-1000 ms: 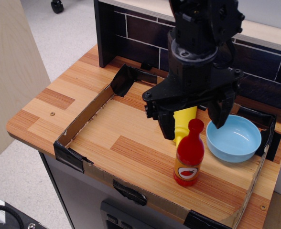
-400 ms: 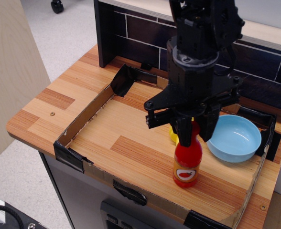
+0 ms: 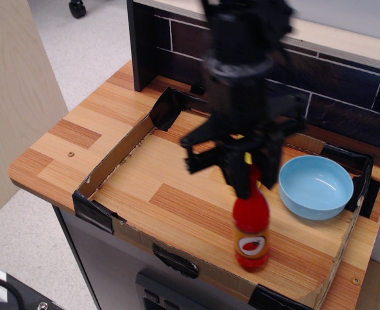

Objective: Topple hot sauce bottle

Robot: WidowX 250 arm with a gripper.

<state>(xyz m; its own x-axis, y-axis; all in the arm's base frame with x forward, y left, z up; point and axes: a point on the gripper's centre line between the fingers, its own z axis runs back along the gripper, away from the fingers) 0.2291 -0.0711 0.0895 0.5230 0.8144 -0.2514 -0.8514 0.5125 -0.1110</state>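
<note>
So the hot sauce bottle [image 3: 252,232] is standing upright near the front edge of the wooden tray [image 3: 177,200], label facing the camera. The black gripper [image 3: 243,184] is blurry and sits right on top of the bottle's cap and neck, hiding them. Can't tell how far apart its fingers are or whether they actually pinch the neck. A light blue bowl [image 3: 316,187] sits just to the right of it, near the bottle.
</note>
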